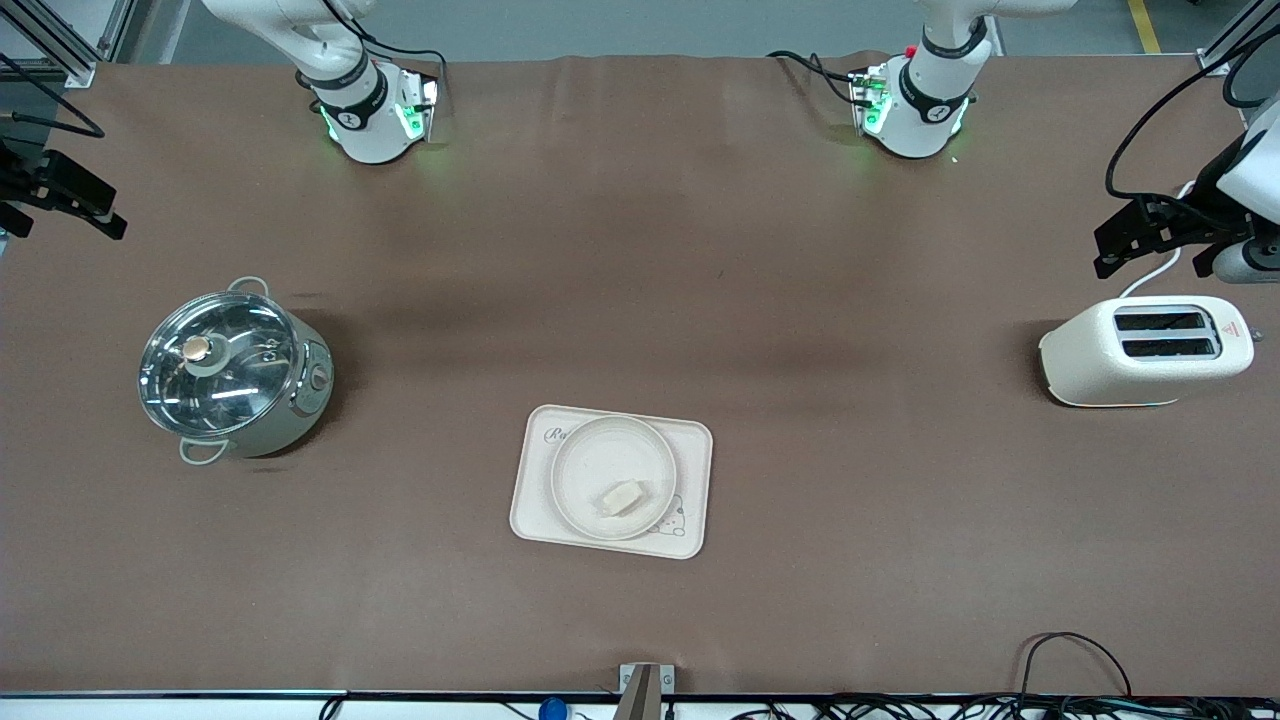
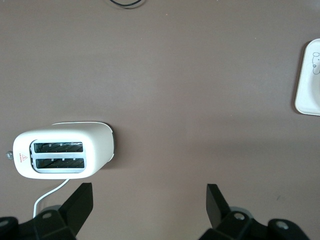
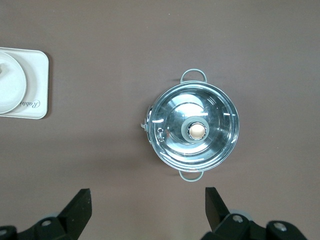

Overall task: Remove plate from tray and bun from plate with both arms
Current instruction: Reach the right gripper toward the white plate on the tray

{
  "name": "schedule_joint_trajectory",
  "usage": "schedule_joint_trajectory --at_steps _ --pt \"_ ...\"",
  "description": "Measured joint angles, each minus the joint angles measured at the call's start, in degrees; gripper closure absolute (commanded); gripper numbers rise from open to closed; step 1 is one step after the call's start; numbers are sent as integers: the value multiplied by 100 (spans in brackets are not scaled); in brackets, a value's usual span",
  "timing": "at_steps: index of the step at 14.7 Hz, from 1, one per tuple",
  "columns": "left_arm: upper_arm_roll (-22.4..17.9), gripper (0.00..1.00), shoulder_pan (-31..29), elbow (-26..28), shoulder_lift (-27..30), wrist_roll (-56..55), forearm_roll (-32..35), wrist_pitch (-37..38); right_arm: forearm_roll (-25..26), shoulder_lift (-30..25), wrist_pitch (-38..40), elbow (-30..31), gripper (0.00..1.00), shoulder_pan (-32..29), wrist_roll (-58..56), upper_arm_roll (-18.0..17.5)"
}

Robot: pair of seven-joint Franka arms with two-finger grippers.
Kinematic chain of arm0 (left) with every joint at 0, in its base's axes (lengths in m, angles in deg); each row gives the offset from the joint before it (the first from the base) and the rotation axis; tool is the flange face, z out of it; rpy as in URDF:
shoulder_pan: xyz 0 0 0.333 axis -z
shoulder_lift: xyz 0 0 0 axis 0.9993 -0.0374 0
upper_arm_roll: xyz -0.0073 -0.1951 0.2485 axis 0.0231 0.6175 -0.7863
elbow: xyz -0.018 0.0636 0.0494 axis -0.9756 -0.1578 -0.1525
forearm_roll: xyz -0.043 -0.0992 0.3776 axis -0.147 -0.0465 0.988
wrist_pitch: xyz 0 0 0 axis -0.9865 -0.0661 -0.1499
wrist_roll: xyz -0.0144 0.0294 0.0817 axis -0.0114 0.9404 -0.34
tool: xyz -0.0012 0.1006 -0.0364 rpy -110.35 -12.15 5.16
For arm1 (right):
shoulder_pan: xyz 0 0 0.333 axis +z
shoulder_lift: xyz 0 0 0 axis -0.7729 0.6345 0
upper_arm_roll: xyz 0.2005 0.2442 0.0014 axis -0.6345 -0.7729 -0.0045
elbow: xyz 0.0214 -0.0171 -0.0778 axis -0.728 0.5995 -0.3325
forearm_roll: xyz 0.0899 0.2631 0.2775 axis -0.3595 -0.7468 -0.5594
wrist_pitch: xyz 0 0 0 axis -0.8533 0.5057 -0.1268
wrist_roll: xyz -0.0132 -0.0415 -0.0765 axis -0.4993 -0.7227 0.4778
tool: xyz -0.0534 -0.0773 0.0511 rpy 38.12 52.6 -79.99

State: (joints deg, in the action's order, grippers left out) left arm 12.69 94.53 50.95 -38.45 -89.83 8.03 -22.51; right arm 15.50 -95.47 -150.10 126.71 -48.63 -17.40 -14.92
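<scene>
Left gripper (image 2: 146, 210): jaws spread wide, nothing between them, hanging high above bare table with toaster (image 2: 64, 153) below, near the left arm's end. Presumably a parked start pose, kept off the work area so the front camera sees the table unobstructed. Waiting.

Right gripper (image 3: 145, 210): likewise wide apart and empty, hanging over the lidded pot (image 3: 192, 128) at the right arm's end. Same parked reading; also waiting.

Seen in front view: left gripper (image 1: 1135, 240) at about 3 o'clock of the frame, right gripper (image 1: 70, 200) at about 9 o'clock, both well apart from the task objects.

Tray (image 1: 530, 505) flat on the table at roughly 6 o'clock of table centre, nearer the front camera than pot and toaster, between the two arms' ends. Plate (image 1: 600, 455) seated inside the tray, covering most of it and part of the lettering. Bun (image 1: 623, 497) lying on the plate, off-centre toward 5 o'clock, closer to the centre than to the rim.

Stacking reads as the initial set-up: bun on plate, plate on tray. Nothing removed yet. Judged: central placement leaves the stack reachable by either arm.
</scene>
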Motion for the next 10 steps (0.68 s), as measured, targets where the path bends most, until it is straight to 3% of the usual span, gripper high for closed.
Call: schedule_joint_trajectory --at_steps 7,10 --pt "0 0 -5 -10 -1 -6 1 27 -48 37 4 25 0 -162 -13 34" --pt "7 0 7 -10 -2 -6 1 70 -593 186 -19 123 0 -81 -14 -25"
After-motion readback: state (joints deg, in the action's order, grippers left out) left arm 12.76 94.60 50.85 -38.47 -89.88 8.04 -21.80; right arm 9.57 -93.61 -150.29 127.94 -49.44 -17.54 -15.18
